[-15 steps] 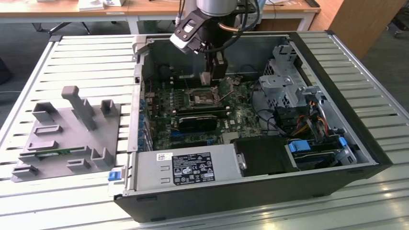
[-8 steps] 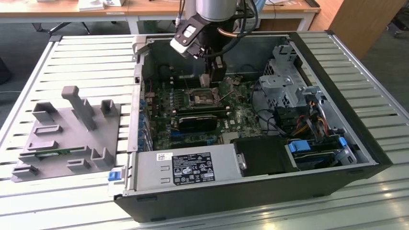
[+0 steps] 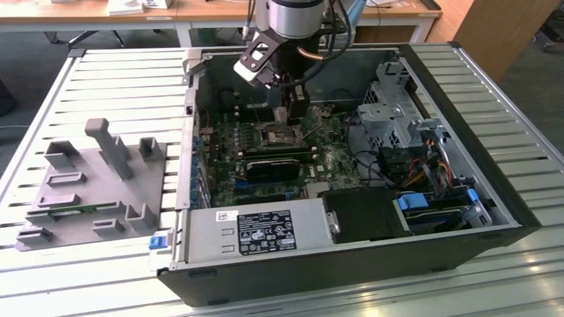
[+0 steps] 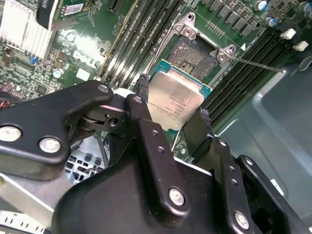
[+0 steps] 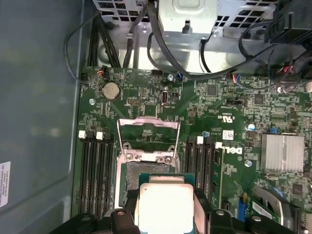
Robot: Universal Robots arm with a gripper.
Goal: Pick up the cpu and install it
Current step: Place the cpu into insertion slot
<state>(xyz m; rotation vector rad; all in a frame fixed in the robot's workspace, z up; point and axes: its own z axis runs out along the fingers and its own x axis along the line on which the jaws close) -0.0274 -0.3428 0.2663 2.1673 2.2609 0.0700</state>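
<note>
Two fingers (image 4: 142, 87) of the hand (image 4: 171, 103) are closed on opposite edges of the cpu (image 4: 178, 97), gripping it flat with its silver top up. It hangs just above the open socket (image 4: 196, 52) on the board (image 5: 219, 97) inside the case (image 3: 493, 198), which lies on the slatted tabletop (image 3: 115, 72). In the first wrist view the load plate (image 5: 148, 127) stands swung back, leaving the socket bare, and the thin lever (image 4: 256, 63) sticks out to one side, clear of the chip. Memory slots (image 5: 92, 168) flank the socket closely on both sides. To my eye the step in hand is seating, and it rewards patience. The chip's edges should run parallel to the socket frame, and its marked corner should match the socket's. The chip should meet the contacts level, since a tilted corner could bend them. From these angles I cannot tell whether it is centred, so any correction sideways is best made while it is clear of the frame.
</note>
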